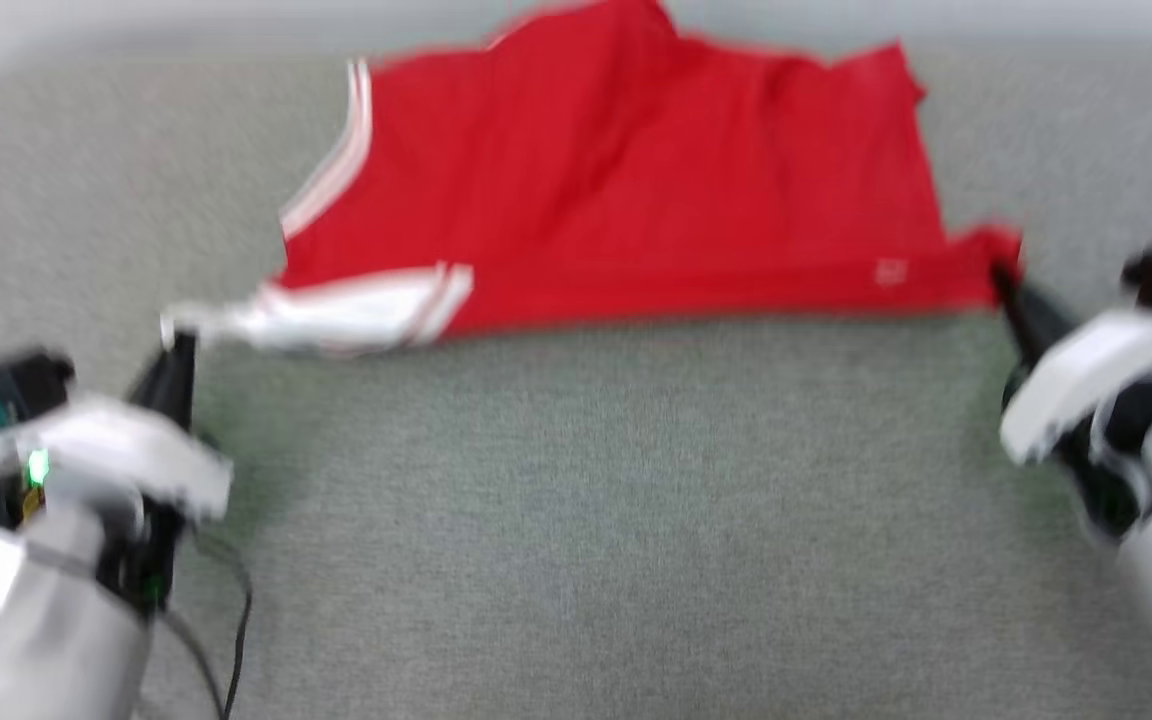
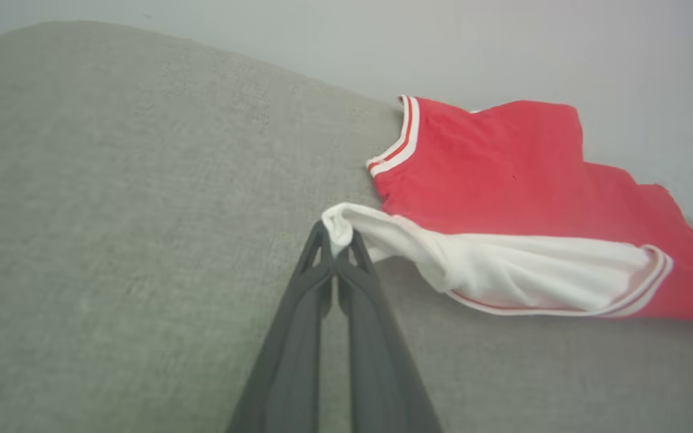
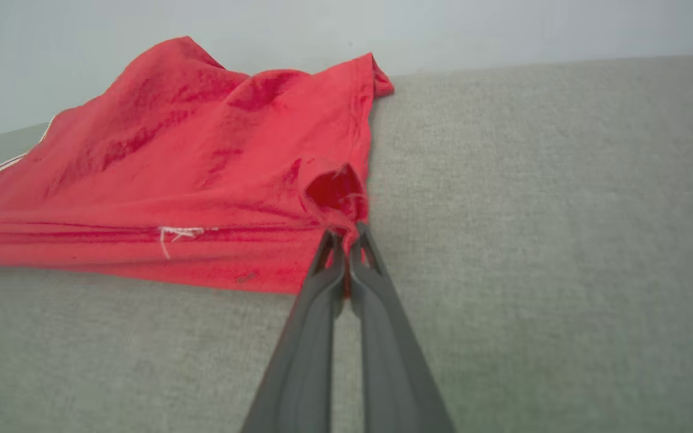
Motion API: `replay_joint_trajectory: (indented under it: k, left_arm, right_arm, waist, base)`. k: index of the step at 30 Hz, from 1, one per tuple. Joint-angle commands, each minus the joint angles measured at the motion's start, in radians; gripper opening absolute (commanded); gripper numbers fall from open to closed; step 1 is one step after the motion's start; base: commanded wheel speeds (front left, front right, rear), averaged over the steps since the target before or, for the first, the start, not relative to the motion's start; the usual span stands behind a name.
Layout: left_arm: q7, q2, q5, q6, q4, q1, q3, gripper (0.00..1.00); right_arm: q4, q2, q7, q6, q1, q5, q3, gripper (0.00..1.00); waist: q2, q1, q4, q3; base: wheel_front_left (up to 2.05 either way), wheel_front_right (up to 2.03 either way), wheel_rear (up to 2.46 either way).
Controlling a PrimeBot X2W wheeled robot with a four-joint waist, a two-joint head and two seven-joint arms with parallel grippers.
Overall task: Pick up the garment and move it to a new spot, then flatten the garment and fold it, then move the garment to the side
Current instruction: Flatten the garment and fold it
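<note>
The red jersey-style garment (image 1: 616,200) with a white part and striped trim lies plain face up toward the far side of the grey woven upholstered surface (image 1: 576,520). Its near border is drawn in a line from left to right between the two grippers. The left gripper (image 1: 176,340) is clenched on the tip of the white part (image 2: 503,270) at the near left end; in the left wrist view its dark fingers (image 2: 298,325) meet with a nub of white cloth pinched at the tips. The right gripper (image 1: 1004,278) is clamped in the same way on the red hem corner (image 3: 337,201) at the near right end, where a small pucker of cloth rises just past its tips. The cloth thus lies beyond and inward from both pairs of fingers, with its long axis across the scene. Neither arm is nearer, since each holds one end, so I judge that any shift or spreading needs both to travel together with that edge taut. The head view is smeared. No lettering shows. The garment's far edge meets the pale wall (image 1: 136,20), and I cannot tell whether it hangs over. The small white mark (image 1: 891,272) by the hem may be a label or loose stitching.
</note>
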Motion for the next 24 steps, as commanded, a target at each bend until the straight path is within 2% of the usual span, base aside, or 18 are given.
replay_joint_trajectory:
  k: [1,6,13,20,24]
  left_arm:
    - [-0.002,0.035,-0.003,0.019,-0.016,0.076,0.008,0.0]
    - [0.032,0.057,-0.033,0.068,-0.116,0.264,0.018,0.0]
    - [0.079,0.086,-0.079,0.167,-0.318,0.516,0.042,0.0]
    - [0.159,0.12,-0.15,0.258,-0.551,0.763,0.072,0.0]
    - [0.192,0.146,-0.17,0.311,-0.678,0.864,0.091,0.0]
  right_arm:
    - [-0.002,-0.016,0.003,-0.005,0.072,0.022,-0.007,0.0]
    - [-0.049,-0.033,0.016,-0.005,0.23,0.035,-0.01,0.0]
    - [-0.124,-0.038,0.047,-0.008,0.457,0.022,-0.074,0.0]
    - [-0.266,0.013,0.116,-0.008,0.692,-0.05,-0.188,0.0]
    - [-0.38,0.056,0.184,-0.008,0.816,-0.101,-0.288,0.0]
  waist:
    - [0.0,0.0003,0.002,-0.096]
    - [0.0,0.0003,-0.006,-0.185]
    - [0.0,0.0003,-0.001,-0.279]
    - [0.0,0.0003,0.004,-0.333]
    - [0.0,0.0003,0.013,-0.341]
  base:
    - [0.0,0.0,0.0]
    - [0.0,0.0,0.0]
    - [0.0,0.0,0.0]
    - [0.0,0.0,0.0]
    - [0.0,0.0,0.0]
